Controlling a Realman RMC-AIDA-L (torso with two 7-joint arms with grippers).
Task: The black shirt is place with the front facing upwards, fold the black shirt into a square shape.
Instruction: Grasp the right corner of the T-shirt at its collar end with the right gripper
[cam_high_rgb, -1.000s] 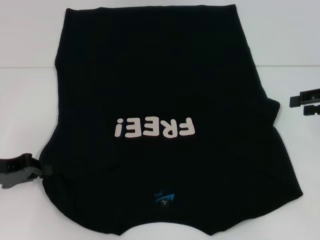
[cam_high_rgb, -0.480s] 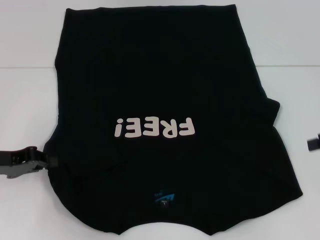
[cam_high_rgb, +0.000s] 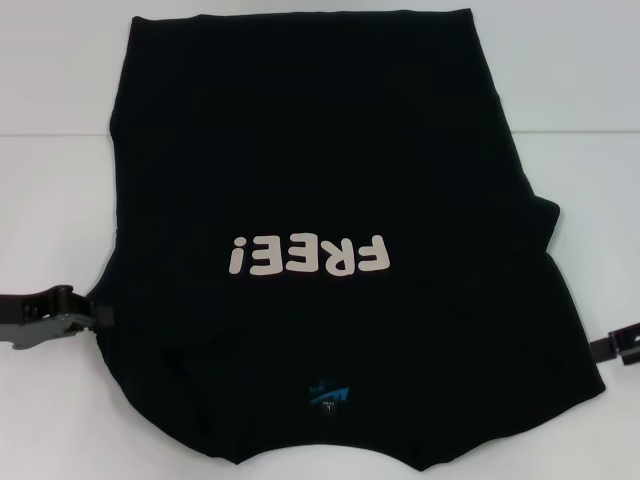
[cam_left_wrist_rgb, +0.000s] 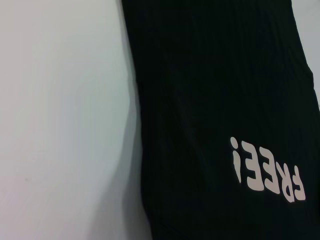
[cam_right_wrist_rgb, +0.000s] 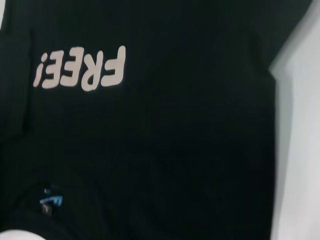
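the black shirt (cam_high_rgb: 320, 200) is lying flat on the white table (cam_high_rgb: 60, 150), filling mid frame, collar w/ blue neck label (cam_high_rgb: 330, 397) at bottom, long axis top-to-bottom. left gripper (cam_high_rgb: 85, 320) is gripping its lower-left edge; right gripper (cam_high_rgb: 615, 347) just beside lower-right edge. left fingers are closed, right ones part open.

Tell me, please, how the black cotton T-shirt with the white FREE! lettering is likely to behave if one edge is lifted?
The black cotton T-shirt lies flat with soft wrinkles, so it will probably droop and fold, not stay stiff. Spread wide over the white table, it may drag. The left pincer sits at its edge, the right pincer at the opposite edge.
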